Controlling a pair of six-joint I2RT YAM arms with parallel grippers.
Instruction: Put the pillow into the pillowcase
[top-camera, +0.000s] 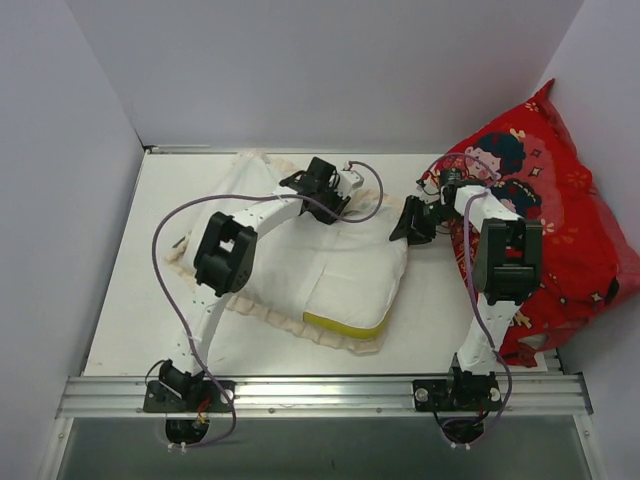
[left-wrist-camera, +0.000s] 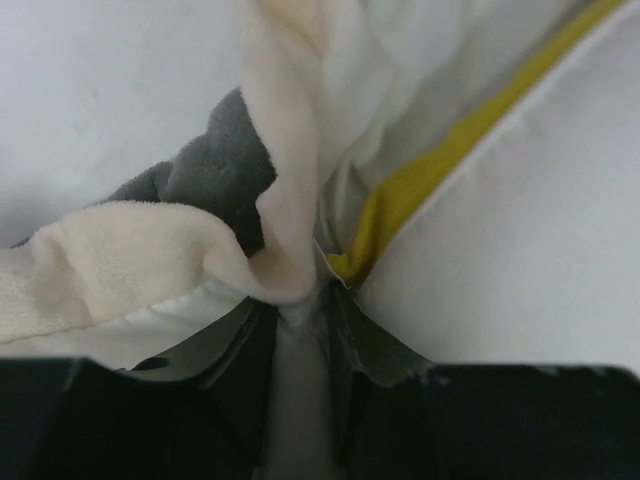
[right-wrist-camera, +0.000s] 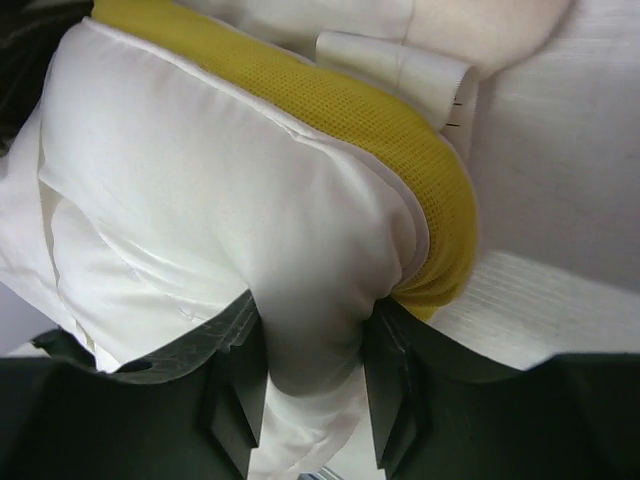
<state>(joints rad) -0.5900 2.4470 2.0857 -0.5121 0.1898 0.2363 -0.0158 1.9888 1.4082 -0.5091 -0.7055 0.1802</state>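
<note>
While left end effector (left-wrist-camera: 300, 330) pinches limp cream-frilled pillowcase (left-wrist-camera: 285, 150) & right end effector (right-wrist-camera: 312, 372) clamps corner of plump white yellow-edged pillow (right-wrist-camera: 220, 200), pillow lies over case on counter (top-camera: 440, 310). Risk: thin frill could slip free, opening collapses.

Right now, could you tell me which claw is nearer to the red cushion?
Right. The right claw grips the pillow a short way from the red cushion; the left claw is farther off, across the pillow.
</note>
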